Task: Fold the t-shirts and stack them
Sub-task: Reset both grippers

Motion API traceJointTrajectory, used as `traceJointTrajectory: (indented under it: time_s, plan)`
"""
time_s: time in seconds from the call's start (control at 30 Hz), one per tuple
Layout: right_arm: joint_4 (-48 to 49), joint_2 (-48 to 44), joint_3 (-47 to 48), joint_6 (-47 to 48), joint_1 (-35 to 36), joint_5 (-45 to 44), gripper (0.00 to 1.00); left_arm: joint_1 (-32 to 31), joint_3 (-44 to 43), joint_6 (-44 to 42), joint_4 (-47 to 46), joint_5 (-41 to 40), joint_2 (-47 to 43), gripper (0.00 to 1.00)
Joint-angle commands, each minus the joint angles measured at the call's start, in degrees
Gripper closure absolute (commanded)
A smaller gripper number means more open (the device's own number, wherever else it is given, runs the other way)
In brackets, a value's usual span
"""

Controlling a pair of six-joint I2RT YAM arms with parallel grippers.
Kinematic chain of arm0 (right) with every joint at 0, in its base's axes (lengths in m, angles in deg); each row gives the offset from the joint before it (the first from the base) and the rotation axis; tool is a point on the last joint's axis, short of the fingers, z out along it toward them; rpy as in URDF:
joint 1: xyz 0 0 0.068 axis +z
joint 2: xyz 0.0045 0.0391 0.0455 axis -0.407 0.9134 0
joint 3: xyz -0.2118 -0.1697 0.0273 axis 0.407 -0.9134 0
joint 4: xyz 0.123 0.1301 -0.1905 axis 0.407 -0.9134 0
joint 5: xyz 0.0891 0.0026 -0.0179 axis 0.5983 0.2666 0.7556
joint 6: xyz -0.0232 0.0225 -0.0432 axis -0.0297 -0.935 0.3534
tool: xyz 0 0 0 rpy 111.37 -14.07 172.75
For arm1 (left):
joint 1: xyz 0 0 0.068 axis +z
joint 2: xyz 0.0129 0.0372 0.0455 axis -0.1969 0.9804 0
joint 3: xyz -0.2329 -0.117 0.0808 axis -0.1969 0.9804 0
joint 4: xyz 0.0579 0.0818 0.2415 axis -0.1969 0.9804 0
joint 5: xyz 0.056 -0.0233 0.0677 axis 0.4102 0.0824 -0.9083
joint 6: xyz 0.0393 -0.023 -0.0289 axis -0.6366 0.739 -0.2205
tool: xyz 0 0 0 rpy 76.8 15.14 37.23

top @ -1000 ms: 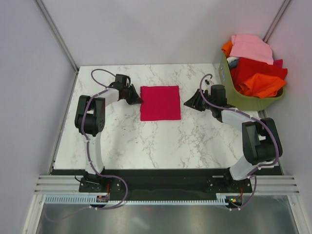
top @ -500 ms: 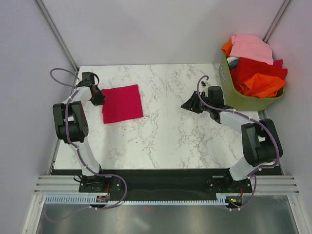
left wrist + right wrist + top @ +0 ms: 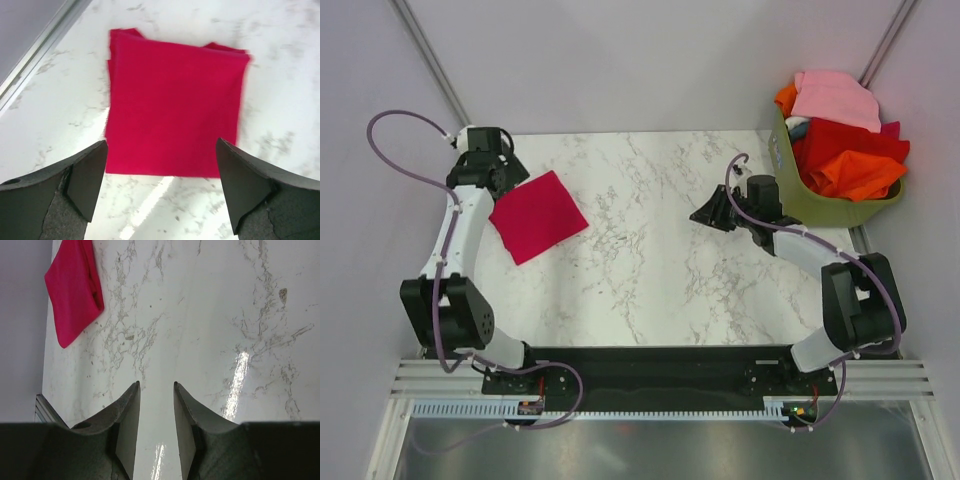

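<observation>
A crimson t-shirt (image 3: 537,215), folded into a square, lies flat at the table's far left, turned at an angle. My left gripper (image 3: 506,180) hovers at its far-left edge. In the left wrist view that gripper (image 3: 161,142) is open wide, with the folded t-shirt (image 3: 172,105) lying loose below and ahead of the tips. My right gripper (image 3: 705,214) hangs over bare marble right of centre. Its jaws (image 3: 156,385) stand partly open with nothing between them, and the crimson t-shirt (image 3: 75,290) shows far off. Pink (image 3: 835,95), red (image 3: 845,140) and orange (image 3: 860,175) t-shirts are heaped in the basket.
An olive-green basket (image 3: 820,205) sits at the table's far right corner, just behind the right arm. A metal rail (image 3: 30,55) and a grey wall border the table close to the folded shirt's left side.
The left arm dragged the folded crimson t-shirt from the table's middle to the far left, turning it, then opened and let it go. The right gripper barely moved.
</observation>
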Motion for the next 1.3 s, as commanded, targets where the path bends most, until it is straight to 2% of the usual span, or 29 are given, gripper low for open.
traceJointTrajectory:
  time_s: [0.0,0.13,0.33,0.43,0.5,0.53,0.57,0.73,0.8,0.83,0.9,1.03,1.27]
  plan:
    - [-0.7,-4.6,0.3,2.0,0.4,-0.5,0.59,-5.2,-1.8,0.4,-0.1,5.5,-8.5,0.05]
    - [-4.8,-12.6,-0.5,4.4,0.4,-3.4,0.56,-10.5,-0.2,-0.7,-1.3,9.2,-15.5,0.05]
    - [-11.3,-26.4,-4.5,6.1,0.5,-10.1,0.50,-19.5,9.9,-0.3,-5.7,14.9,-25.5,0.04]
    - [-14.2,-34.5,-8.0,6.0,0.5,-15.0,0.42,-22.8,17.4,1.0,-9.0,18.4,-32.4,0.04]
    - [-16.0,-38.8,-11.3,5.5,0.4,-17.8,0.33,-24.5,22.3,1.7,-13.0,20.1,-38.4,0.00]
    - [-16.5,-43.0,-12.5,5.5,0.5,-19.9,0.30,-25.0,27.1,2.1,-14.4,20.6,-40.3,0.00]
    - [-17.3,-45.1,-13.9,5.3,0.5,-21.0,0.21,-25.1,29.4,2.9,-15.4,21.2,-41.9,0.00]
    - [-18.2,-58.3,-23.5,3.7,0.5,-25.1,0.10,-25.5,43.2,4.3,-19.7,24.7,-50.6,0.00]
    - [-19.9,-61.2,-26.3,4.5,0.5,-27.2,0.02,-25.5,47.0,4.3,-21.2,25.2,-52.5,0.00]
    - [-20.6,-63.2,-27.0,5.9,0.5,-29.1,0.02,-25.6,50.6,4.1,-21.8,25.3,-54.3,0.00]
    - [-22.2,-64.4,-28.9,4.8,0.4,-34.8,0.02,-25.6,54.0,3.6,-23.8,25.7,-56.3,0.01]
    - [-21.0,-64.6,-30.6,3.0,0.5,-35.8,0.02,-25.6,64.0,2.4,-28.7,25.9,-61.0,0.01]
    - [-13.6,-63.5,-37.3,0.5,0.4,-34.3,0.02,-25.6,68.8,1.2,-33.6,26.6,-62.5,0.00]
